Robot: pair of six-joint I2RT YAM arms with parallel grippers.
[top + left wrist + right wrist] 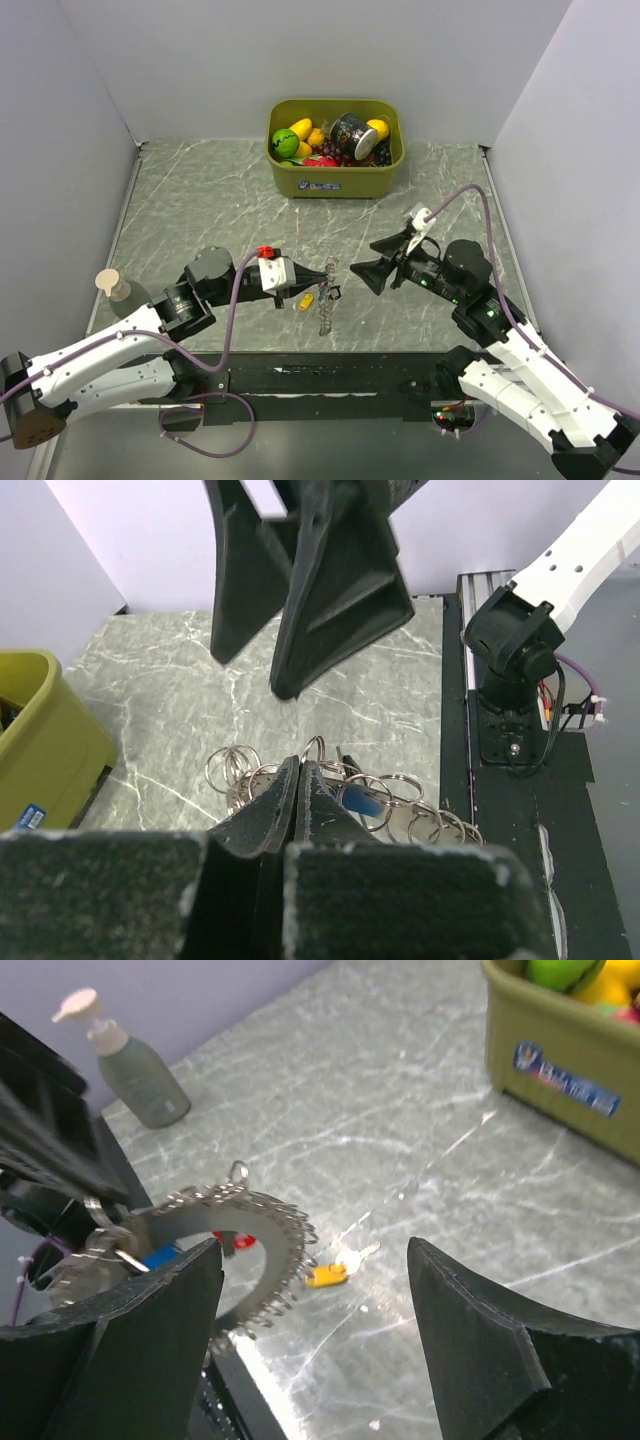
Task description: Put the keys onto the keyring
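My left gripper is shut on the rim of the keyring, a grey metal ring fringed with small split rings that hangs well above the table. In the left wrist view the shut left gripper pinches the keyring, with a blue key on it. The right wrist view shows the keyring bearing the blue key and a red key. A yellow key lies loose on the table. My right gripper stands open just right of the ring, empty.
An olive bin of toy fruit and a can stands at the back centre. A soap dispenser bottle stands at the left edge. Grey walls close in the marbled table on three sides. A black strip runs along the near edge.
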